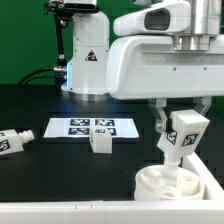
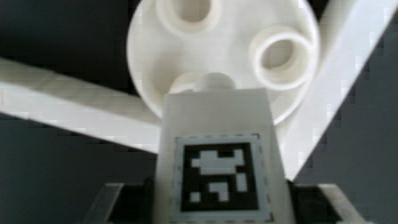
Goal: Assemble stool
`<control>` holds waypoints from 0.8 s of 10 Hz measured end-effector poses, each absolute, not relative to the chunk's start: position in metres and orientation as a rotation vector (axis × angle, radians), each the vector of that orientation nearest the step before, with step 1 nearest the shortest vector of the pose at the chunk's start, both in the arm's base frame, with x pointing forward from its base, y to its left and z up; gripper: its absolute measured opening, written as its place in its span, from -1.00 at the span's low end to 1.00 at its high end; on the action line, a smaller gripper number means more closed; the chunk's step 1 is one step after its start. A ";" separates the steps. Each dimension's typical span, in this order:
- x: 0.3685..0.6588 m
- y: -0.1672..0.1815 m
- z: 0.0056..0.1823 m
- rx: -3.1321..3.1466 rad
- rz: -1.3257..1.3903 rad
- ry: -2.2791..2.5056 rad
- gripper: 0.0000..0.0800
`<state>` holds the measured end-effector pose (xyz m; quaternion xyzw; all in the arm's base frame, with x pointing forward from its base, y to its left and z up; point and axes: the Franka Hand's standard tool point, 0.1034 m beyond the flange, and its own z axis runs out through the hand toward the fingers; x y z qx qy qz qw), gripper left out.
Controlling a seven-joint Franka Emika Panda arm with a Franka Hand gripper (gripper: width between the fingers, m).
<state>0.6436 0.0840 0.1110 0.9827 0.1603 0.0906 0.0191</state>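
Exterior view — leg held over the seat, insertion not yet made.
The gripper [image 1: 183, 118] is clamped on a tagged white leg [image 1: 181, 141], which hangs tilted just above the round seat [image 1: 150, 182] at the exterior view's right. In the wrist view the fingers [image 2: 125, 205] grip the leg [image 2: 222, 150] on both sides, and its far end points at the nearest socket [image 2: 205, 82] of the seat [image 2: 169, 45]. Whether the tip touches the seat cannot be told. The step likely calls for bringing the leg's axis square to that socket first, then lowering slowly, with release only once the leg sits firm. Descending while tilted risks jamming on the socket edge. Two spare legs — one lying [image 1: 100, 142] by the marker board [image 1: 92, 127], one lying [image 1: 12, 141] well apart — wait their turn.
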 end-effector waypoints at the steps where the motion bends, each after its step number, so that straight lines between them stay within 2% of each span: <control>1: 0.647 0.087 0.109 3.048 0.298 0.503 -0.16; 5: 0.646 0.087 0.107 3.048 0.296 0.505 -0.16; 8: 0.644 0.086 0.095 3.050 0.282 0.504 -0.16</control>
